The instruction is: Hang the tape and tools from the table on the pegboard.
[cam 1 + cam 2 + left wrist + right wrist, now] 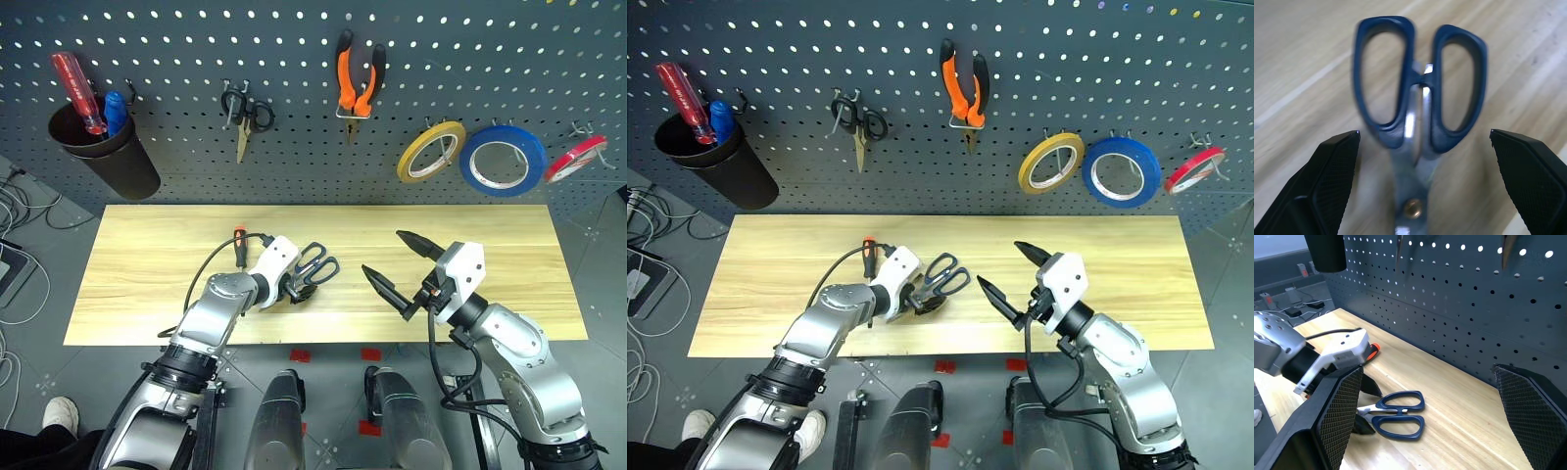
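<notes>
Scissors (315, 266) blades: hidden under left tool (294, 290).
Screwdriver (239, 245) shaft: hidden behind left wrist.
Red tape (575, 158): hook too small to confirm.

No text, label, brand, number or sign can be read anywhere in these views. The pegboard (294, 98) carries no lettering, and neither do the things hanging on it (the rolls of tape included). The table (147, 255) below the pegboard shows wood grain and nothing written.
</notes>
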Motion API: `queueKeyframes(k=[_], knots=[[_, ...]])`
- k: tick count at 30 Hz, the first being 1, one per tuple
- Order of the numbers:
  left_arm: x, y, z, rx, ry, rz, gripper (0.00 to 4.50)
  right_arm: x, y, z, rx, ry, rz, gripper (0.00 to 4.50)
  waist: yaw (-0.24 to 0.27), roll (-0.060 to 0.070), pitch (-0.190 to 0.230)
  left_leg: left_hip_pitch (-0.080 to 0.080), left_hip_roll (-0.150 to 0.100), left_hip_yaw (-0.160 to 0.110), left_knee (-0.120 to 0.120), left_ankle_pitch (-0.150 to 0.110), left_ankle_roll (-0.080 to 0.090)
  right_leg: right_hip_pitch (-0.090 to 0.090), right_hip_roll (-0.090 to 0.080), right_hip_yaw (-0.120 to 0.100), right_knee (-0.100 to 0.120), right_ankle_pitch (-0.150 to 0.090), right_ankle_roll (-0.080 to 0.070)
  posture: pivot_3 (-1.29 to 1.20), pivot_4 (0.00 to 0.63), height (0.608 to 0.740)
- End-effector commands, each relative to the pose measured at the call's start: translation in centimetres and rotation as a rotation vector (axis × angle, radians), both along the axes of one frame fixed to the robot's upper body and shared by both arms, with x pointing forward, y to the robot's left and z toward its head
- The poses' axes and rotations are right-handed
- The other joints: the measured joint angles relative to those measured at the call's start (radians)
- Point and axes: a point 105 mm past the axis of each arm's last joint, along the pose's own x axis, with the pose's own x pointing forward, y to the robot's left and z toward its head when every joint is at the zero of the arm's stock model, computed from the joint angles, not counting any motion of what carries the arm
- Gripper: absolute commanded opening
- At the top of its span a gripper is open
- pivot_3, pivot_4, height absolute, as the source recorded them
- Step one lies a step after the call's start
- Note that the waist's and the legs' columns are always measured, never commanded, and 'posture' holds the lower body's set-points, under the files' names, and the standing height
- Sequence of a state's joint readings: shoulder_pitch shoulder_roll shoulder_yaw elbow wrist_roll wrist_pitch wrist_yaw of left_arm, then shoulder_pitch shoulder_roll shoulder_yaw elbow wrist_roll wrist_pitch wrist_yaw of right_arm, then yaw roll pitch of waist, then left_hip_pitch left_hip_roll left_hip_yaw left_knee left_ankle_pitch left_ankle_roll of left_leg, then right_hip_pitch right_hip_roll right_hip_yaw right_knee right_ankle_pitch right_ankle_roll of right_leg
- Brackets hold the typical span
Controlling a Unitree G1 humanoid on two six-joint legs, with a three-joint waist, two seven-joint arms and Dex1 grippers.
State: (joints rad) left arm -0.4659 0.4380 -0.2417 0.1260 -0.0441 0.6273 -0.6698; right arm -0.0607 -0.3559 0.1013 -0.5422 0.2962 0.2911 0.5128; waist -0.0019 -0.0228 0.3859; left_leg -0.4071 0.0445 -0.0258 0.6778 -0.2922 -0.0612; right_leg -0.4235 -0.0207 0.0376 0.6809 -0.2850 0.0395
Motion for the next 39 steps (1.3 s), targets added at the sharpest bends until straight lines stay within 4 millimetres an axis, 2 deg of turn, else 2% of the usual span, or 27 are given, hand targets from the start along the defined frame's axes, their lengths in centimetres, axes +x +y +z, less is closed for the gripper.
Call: queueKeyframes(k=[1,10,14,22,25,27,35,39], knots=[[-0.5,0.2,0.1,0.042,0.004,-0.024,4.49,-0.5,0.3,1.0,0.018,-0.041,0.009,4.50,0.000,0.000,0.000,0.000,0.000,0.000,0.000,0.000,0.000,0.000,0.000,0.000,0.000,0.000,0.000,0.02,0.422,0.740],[-1.3,2.5,-0.1,0.111,0.028,0.016,4.49,-0.5,0.2,1.0,0.021,-0.044,-0.005,4.50,0.001,0.000,0.000,0.000,0.000,0.000,0.000,0.000,0.000,0.000,0.000,0.000,0.000,0.000,0.000,0.02,0.414,0.740],[-1.6,2.3,-0.9,0.120,0.050,-0.009,4.49,-0.5,0.2,0.9,0.025,-0.042,-0.005,4.50,0.001,0.000,0.000,0.000,0.000,0.000,0.000,0.000,0.000,0.000,0.000,0.000,0.000,0.000,0.000,0.03,0.415,0.740],[-0.7,1.7,-1.1,0.123,0.050,-0.034,4.49,-0.2,0.2,1.0,0.026,-0.043,-0.011,4.50,0.001,0.000,0.000,0.000,0.000,0.000,0.000,0.000,0.000,0.000,0.000,0.000,0.000,0.000,0.000,0.02,0.423,0.740],[-0.4,1.9,-1.2,0.125,0.051,-0.035,3.91,-0.3,0.1,1.0,0.027,-0.043,-0.015,4.50,0.000,0.001,0.000,0.000,0.000,0.000,0.000,0.000,0.000,0.000,0.000,0.000,0.000,0.000,0.000,0.02,0.423,0.740],[-0.4,1.9,-1.1,0.122,0.052,-0.044,3.35,-0.2,0.1,1.0,0.027,-0.044,-0.017,4.50,0.001,0.001,0.000,0.000,0.000,0.000,0.000,0.000,0.000,0.000,0.000,0.000,0.000,0.000,0.000,0.01,0.422,0.740],[-0.7,1.8,-1.1,0.109,0.065,-0.062,0.87,-0.2,0.0,1.1,0.027,-0.048,-0.017,4.50,0.001,0.001,0.000,0.000,0.000,0.000,0.000,0.000,0.000,0.000,0.000,0.000,0.000,0.000,0.000,0.02,0.419,0.740],[-0.7,1.8,-1.1,0.107,0.066,-0.059,0.83,-0.2,0.0,1.0,0.025,-0.049,-0.015,4.50,0.001,0.001,0.000,0.000,0.000,0.000,0.000,0.000,0.000,0.000,0.000,0.000,0.000,0.000,0.000,0.02,0.416,0.740]])
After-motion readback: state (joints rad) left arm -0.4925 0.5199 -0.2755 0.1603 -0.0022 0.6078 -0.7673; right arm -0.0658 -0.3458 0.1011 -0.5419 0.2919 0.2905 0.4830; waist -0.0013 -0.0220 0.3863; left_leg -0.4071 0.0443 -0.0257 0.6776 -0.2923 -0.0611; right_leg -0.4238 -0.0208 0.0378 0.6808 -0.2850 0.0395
